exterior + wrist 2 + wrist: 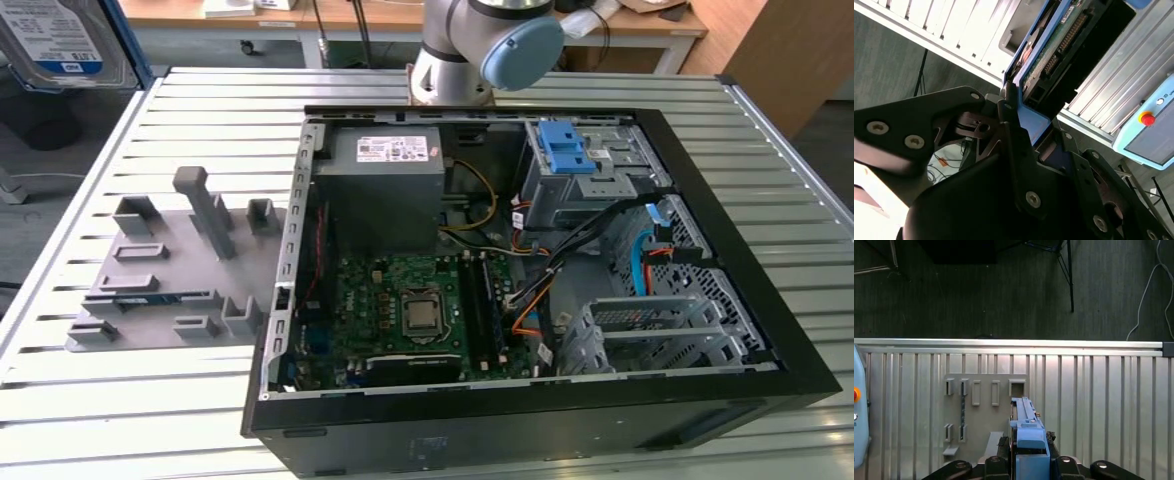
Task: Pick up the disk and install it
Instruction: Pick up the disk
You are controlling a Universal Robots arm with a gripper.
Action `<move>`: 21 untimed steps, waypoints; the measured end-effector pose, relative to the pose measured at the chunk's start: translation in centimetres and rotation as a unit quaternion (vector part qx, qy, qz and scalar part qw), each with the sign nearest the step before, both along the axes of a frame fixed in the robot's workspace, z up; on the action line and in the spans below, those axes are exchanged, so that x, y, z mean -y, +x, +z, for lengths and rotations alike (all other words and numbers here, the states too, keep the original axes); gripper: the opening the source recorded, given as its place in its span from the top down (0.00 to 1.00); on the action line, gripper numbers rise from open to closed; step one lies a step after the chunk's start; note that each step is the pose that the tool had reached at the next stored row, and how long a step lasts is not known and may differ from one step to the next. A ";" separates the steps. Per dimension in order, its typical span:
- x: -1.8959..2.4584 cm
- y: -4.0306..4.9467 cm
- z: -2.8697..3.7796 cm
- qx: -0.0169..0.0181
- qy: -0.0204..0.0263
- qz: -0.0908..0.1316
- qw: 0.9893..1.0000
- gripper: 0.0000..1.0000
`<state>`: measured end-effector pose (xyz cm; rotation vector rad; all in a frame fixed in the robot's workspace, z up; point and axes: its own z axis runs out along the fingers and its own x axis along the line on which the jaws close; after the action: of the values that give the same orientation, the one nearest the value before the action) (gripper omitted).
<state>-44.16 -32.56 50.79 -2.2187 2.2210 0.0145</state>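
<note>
The disk point(56, 38) shows its silver face and white-and-blue label at the top of the exterior view's left, high above the table edge. In the second wrist view my gripper point(1030, 125) is shut on the disk point(1054, 47), clamping its blue rail, with the green circuit-board side in sight. The first wrist view has the disk point(1026, 427) edge-on between the black fingers point(1004, 445), hanging above the grey fixture plate point(984, 410).
An open computer case point(287, 300) lies on the slatted metal table point(200, 110), with a grey power-supply box point(387, 170) and a metal cage with a blue latch point(571, 155) inside. The fixture plate point(174, 260) sits beside it. A pendant with a red button point(1147, 119) is nearby.
</note>
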 end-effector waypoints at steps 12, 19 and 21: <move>0.00 0.11 0.24 0.000 0.000 0.000 1.000 0.64; 0.00 0.52 0.24 0.000 0.000 0.000 1.000 0.64; 0.00 0.59 0.23 0.000 0.000 0.000 1.000 0.64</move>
<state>-43.57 -32.56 51.02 -2.2183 2.2207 0.0139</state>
